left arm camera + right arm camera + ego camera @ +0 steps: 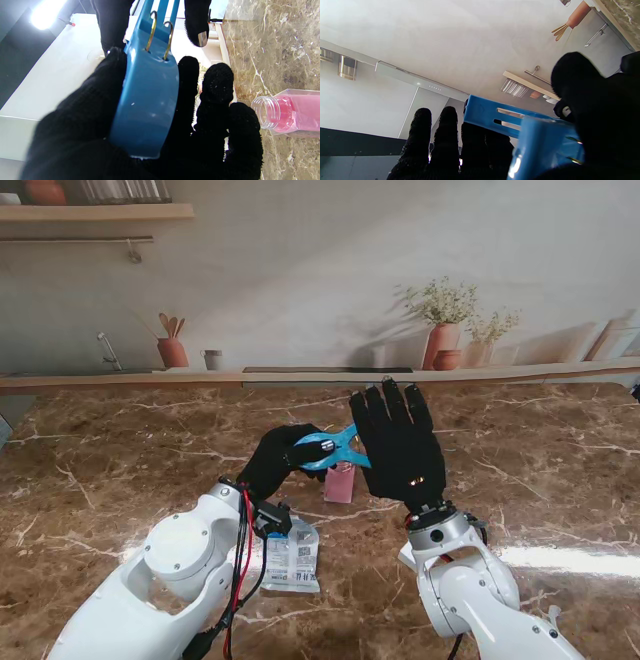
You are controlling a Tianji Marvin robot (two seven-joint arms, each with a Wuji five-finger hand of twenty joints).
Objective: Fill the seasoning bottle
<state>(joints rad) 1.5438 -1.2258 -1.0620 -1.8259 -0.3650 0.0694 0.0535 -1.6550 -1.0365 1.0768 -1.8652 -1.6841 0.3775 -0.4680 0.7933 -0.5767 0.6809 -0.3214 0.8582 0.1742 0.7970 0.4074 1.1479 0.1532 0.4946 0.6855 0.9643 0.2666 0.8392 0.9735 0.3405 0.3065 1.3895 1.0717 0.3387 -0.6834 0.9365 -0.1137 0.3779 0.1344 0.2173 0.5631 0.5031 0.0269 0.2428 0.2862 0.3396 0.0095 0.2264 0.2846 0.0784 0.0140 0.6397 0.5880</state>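
The left hand (268, 463) is clamped on a blue clip (330, 450) at frame centre. The right hand (400, 442) is spread flat beside it, holding nothing. The bottle (339, 482), uncapped, stands beneath the clip; the packet (290, 558) lies lower left. Judged early: pouring remains.

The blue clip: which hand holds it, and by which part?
The left hand holds the blue clip by its jaw end. The right hand is open beside the clip's other end, not gripping.

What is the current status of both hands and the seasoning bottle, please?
Left hand shut on blue clip. Right hand open, fingers spread beside it. Seasoning bottle uncapped. Packet by left arm.
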